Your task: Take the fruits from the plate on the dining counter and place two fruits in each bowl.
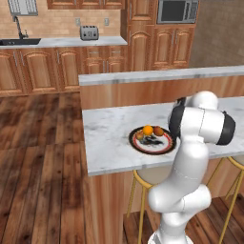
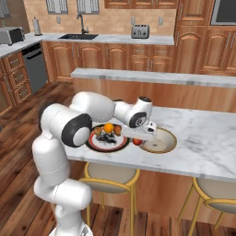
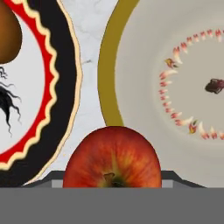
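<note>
The black-rimmed plate (image 2: pixel 105 146) (image 1: pixel 153 150) lies on the marble dining counter (image 2: pixel 203 147) and carries a bright orange (image 2: pixel 109 127) (image 1: pixel 147 129), a brownish-orange fruit (image 2: pixel 118 130) (image 1: pixel 158 131) and a small olive-brown one (image 2: pixel 97 131) (image 1: pixel 139 136). My gripper (image 2: pixel 137 138) (image 3: pixel 112 175) is shut on the red apple (image 2: pixel 137 143) (image 3: pixel 112 157). The apple hangs just above the strip of counter between the plate (image 3: pixel 61 87) and the tan bowl (image 2: pixel 161 143) (image 3: pixel 144 100). The bowl's rim is right beside the apple, and no fruit lies in the bowl. In the left base view my own arm hides the gripper.
A raised marble ledge (image 2: pixel 161 77) (image 1: pixel 143 76) runs along the far side of the counter. Yellow-legged stools (image 2: pixel 110 175) (image 1: pixel 145 178) stand under the near edge. The kitchen worktop with a toaster (image 2: pixel 140 31) lies far behind.
</note>
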